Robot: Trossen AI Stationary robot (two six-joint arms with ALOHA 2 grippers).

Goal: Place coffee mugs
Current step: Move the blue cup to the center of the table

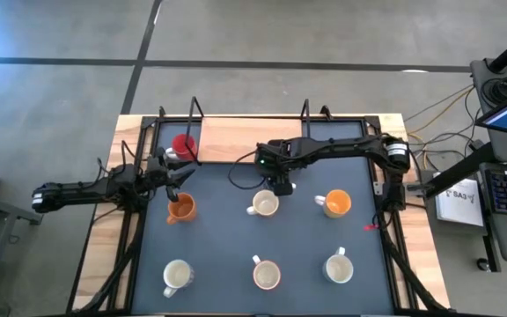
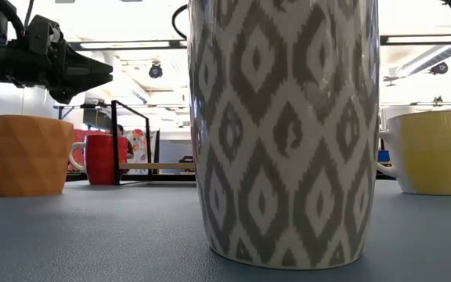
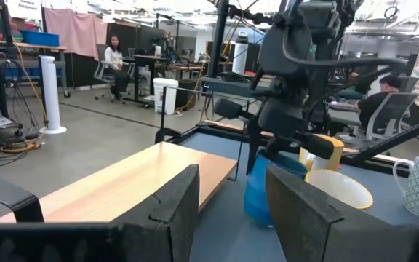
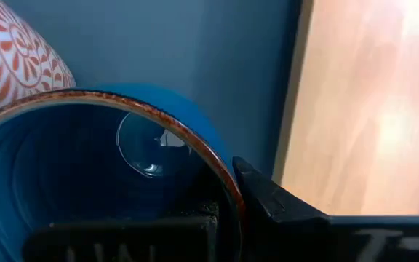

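Observation:
My right gripper (image 1: 280,183) reaches in from the right to the mat's far middle and is shut on the blue mug (image 4: 86,182), which it mostly hides in the high view. The left wrist view shows the blue mug (image 3: 268,191) under that gripper. My left gripper (image 1: 179,176) is open and touches nothing. It hovers at the mat's left between the red mug (image 1: 183,143) and an orange mug (image 1: 180,208). On the mat stand a white mug (image 1: 264,204), a second orange mug (image 1: 337,203) and three pale mugs along the near row (image 1: 267,275). My right gripper holds the blue mug by its rim (image 4: 228,178), one finger inside the cup and the outer finger (image 4: 275,204) against the wall. It comes from above, pointing down. The mug stays upright; I cannot tell whether its base rests on the mat.
A black frame (image 1: 262,119) and a bare wooden strip (image 1: 236,139) border the dark mat's far side. An orange-patterned white mug (image 4: 13,65) stands close beside the blue one. In the low view a grey-patterned mug (image 2: 284,133) fills the middle. People sit in the room beyond.

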